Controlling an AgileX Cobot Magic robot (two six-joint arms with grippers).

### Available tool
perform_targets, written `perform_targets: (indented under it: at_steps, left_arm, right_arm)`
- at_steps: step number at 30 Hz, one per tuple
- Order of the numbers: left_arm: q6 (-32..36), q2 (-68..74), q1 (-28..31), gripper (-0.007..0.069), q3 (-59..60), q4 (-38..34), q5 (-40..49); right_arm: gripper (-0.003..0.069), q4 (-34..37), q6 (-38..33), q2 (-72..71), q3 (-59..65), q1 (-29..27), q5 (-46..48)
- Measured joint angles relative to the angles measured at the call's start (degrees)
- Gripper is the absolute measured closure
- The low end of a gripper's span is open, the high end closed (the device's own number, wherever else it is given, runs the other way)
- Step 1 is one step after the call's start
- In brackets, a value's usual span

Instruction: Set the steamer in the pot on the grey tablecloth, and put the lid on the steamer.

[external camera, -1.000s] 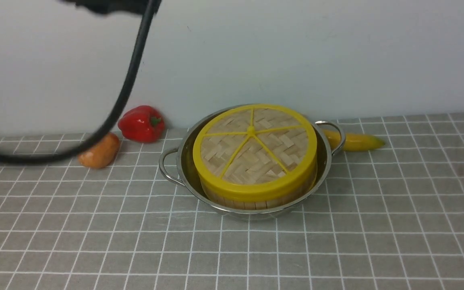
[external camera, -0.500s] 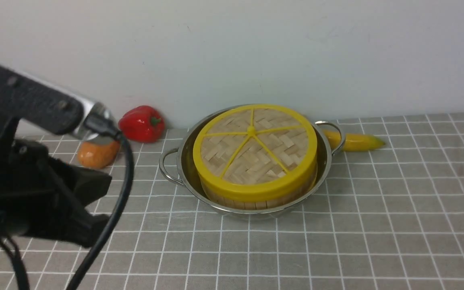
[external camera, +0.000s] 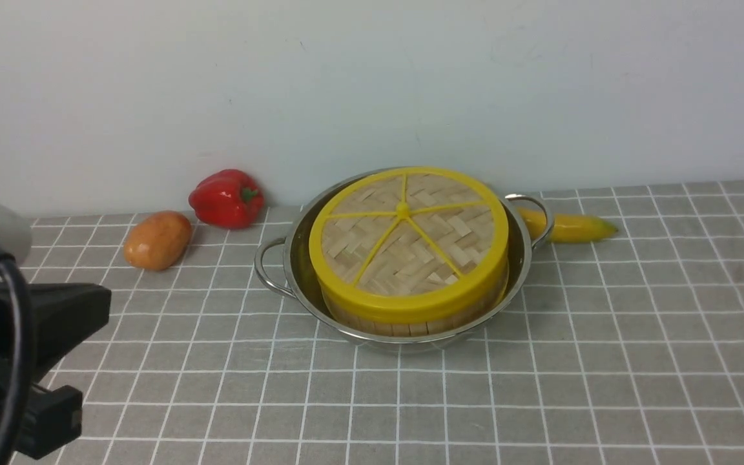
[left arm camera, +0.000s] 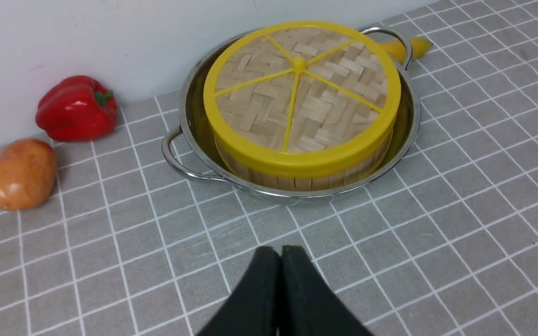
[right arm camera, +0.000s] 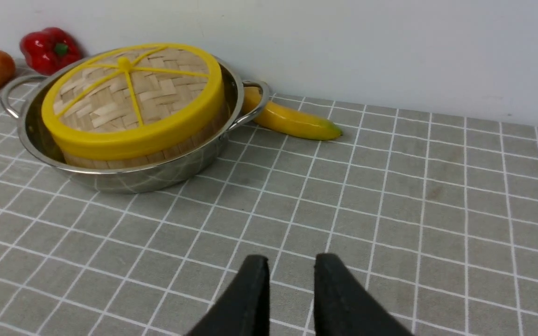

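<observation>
Look at the centre of the front view. The pot [external camera: 299, 271] sits on the grey tablecloth [external camera: 604, 361], close to the pale wall [external camera: 372, 84]. It is wide, shallow and mirror-bright, with a looped wire handle on each side. The steamer [external camera: 411, 328] stands inside it, and all you see of it is a low band of upright bamboo slats under the lid's edge. A strip of shiny pot wall shows around it, so it is a little narrower than the pot.

The lid [external camera: 411, 242] lies flat on the steamer and covers it fully. It is a disc of pale woven bamboo with a thick yellow rim. Five thin yellow spokes run from a small hub set slightly towards the back.

Left of the pot in the front view, a red pepper [external camera: 227, 197] rests against the wall. A brownish-orange potato [external camera: 157, 240] lies just beside it, nearer you. Behind the pot's right handle, a yellow banana [external camera: 572, 226] pokes out to the right.

Your left arm [external camera: 23, 349] fills the lower left corner of the front view, well apart from the pot. The left gripper [left arm camera: 279, 252] has its black fingers pressed together with nothing between them. The right gripper [right arm camera: 291, 266] shows only in its own wrist view. Its fingers stand a narrow gap apart and hold nothing. It is above bare cloth, well clear of the pot.
</observation>
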Motion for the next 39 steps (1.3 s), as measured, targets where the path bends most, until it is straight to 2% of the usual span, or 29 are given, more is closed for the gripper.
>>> perform_targets:
  at_steps: [3, 8, 12, 13, 15, 16, 17, 21, 27, 39]
  left_arm:
    - [0.6, 0.0, 0.0, 0.0623, 0.0, 1.3, -0.2]
    - [1.9, -0.5, 1.9, 0.0613, 3.8, 8.8, -2.6]
    - [0.7, -4.3, 13.1, 0.0609, 13.8, 11.0, -11.1]
    - [0.7, -4.6, 13.7, 0.0608, 13.8, 11.0, -11.1]
    - [-1.4, -9.4, 20.6, 0.0602, 21.9, 11.1, -16.7]
    - [-1.5, -10.4, 21.6, 0.0602, 22.4, 11.1, -17.1]
    - [-3.0, -14.5, 25.0, 0.0602, 27.4, 11.2, -19.9]
    - [-5.2, -23.9, 29.5, 0.0602, 35.4, 11.2, -23.7]
    - [-5.6, -36.1, 30.5, 0.0591, 47.3, 11.2, -30.4]
    - [-5.7, -38.0, 30.7, 0.0571, 48.7, 11.6, -33.0]
  right_arm:
    - [0.0481, 1.0, 0.0, 0.0, 0.0, 0.0, 0.0]
    - [0.0473, 1.7, 0.0, 0.0, 0.0, 0.0, 0.0]
    - [0.0464, 1.7, 0.0, 0.0, 0.0, 0.0, 0.0]
    - [0.0464, 1.7, 0.0, 0.0, 0.0, 0.0, 0.0]
    - [0.0459, 1.8, 0.0, 0.0, 0.0, 0.0, 0.0]
    - [0.0459, 1.8, 0.0, 0.0, 0.0, 0.0, 0.0]
    - [0.0454, 1.8, 0.0, 0.0, 0.0, 0.0, 0.0]
    - [0.0446, 1.8, 0.1, 0.0, 0.0, 0.0, 0.0]
    - [0.0427, 1.8, 0.1, 0.0, 0.0, 0.0, 0.0]
    - [0.0419, 1.8, 0.1, 0.0, 0.0, 0.0, 0.0]
